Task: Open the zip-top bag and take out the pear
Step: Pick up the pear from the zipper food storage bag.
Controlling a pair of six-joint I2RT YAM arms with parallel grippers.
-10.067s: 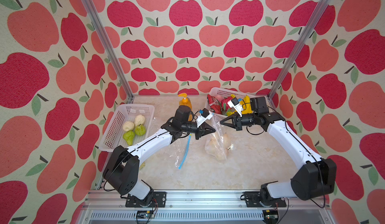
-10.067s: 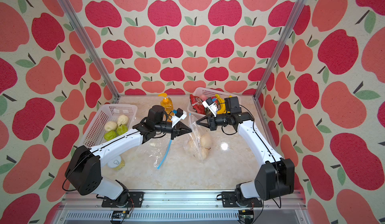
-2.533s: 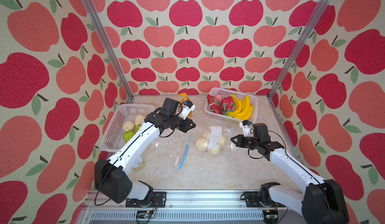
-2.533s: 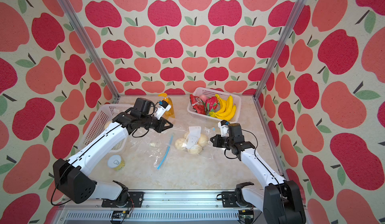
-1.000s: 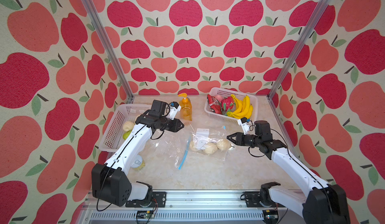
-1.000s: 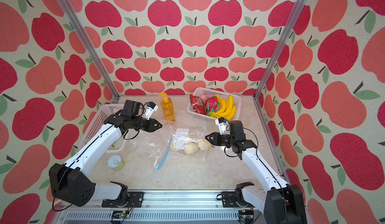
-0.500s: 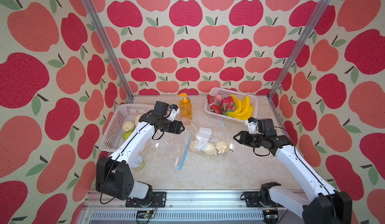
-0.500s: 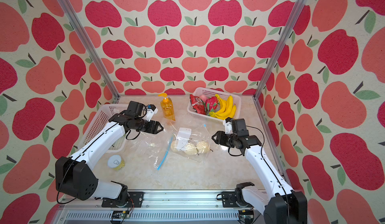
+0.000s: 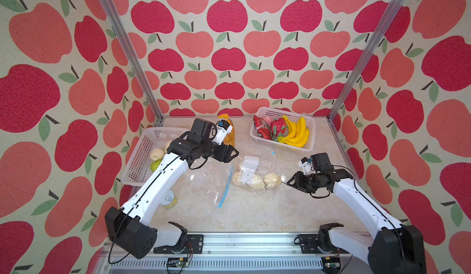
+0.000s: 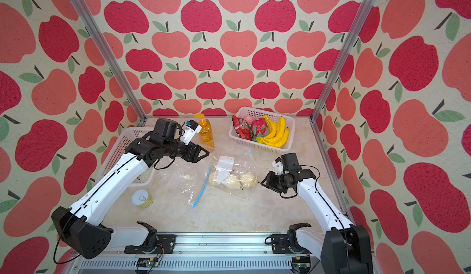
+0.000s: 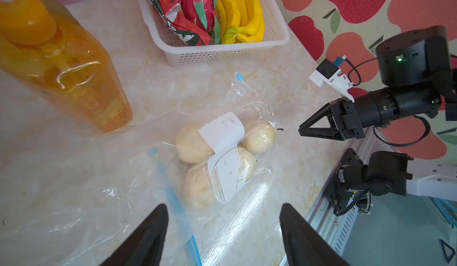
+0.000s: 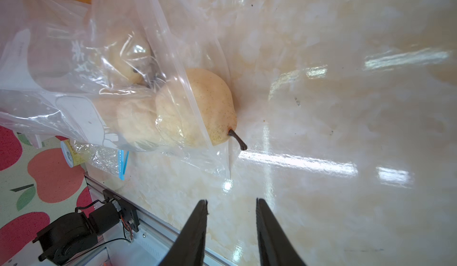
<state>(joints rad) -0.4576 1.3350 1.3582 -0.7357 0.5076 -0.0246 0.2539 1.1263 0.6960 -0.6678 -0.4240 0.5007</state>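
Observation:
The clear zip-top bag (image 9: 265,163) lies mid-table with a white label and three pale pears inside. The pear (image 12: 210,104) nearest my right arm pokes its stem end past the plastic edge. My right gripper (image 9: 289,182) hovers just off that pear's stem, open, with only bare tabletop between its fingers in the right wrist view (image 12: 231,203). My left gripper (image 9: 235,154) hangs above the bag's far-left side, open wide and empty. In the left wrist view the pears (image 11: 190,143) lie ahead of its fingers (image 11: 148,235).
A second, flat clear bag with a blue zip strip (image 9: 225,186) lies left of the pears. An orange soap bottle (image 9: 230,137) stands behind. A white basket (image 9: 280,144) of bananas is back right and another basket (image 9: 142,158) with fruit is left. A can (image 10: 141,198) stands front left.
My left gripper has opened wider and shifted left, away from the bag. My right gripper has come down beside the bag, which now lies still.

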